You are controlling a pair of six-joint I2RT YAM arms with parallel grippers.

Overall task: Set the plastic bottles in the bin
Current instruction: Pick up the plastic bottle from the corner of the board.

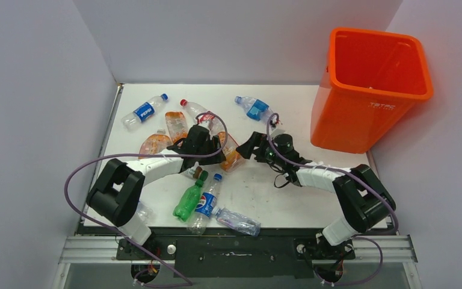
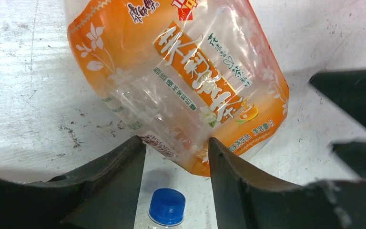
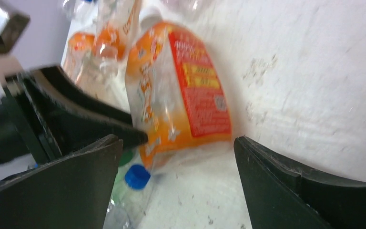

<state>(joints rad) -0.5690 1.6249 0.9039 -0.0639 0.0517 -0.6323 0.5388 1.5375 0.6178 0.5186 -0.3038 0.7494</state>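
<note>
The orange-labelled bottle (image 2: 181, 81) is judged to be empty and very light. It is made of thin clear plastic, dented and partly flattened, and wrapped in a glossy printed sleeve. It is likely to buckle under pressure and to slip where the film is smooth, so a hold across the narrower end is judged better than one on the broad face.

It is seen lying on its side on the desk (image 1: 313, 192), left of the middle and well apart from the bin (image 1: 349, 117) at the far right. The left fingers (image 2: 119, 171) are set partway together at either side of the bottle's near end, their tips touching its edge. Whether it is truly clamped cannot be told. The right fingers (image 3: 76, 176) are held wide apart with nothing between them, and what appears to be the same bottle lies just ahead.

A blue cap (image 2: 167, 206) on another clear bottle is seen just beneath the left fingers. More bottles, among them a green bottle (image 1: 187, 203), are scattered nearby. The desk is white, matt and scuffed. The bin is rigid, smooth orange plastic, square-mouthed and thick-rimmed.
</note>
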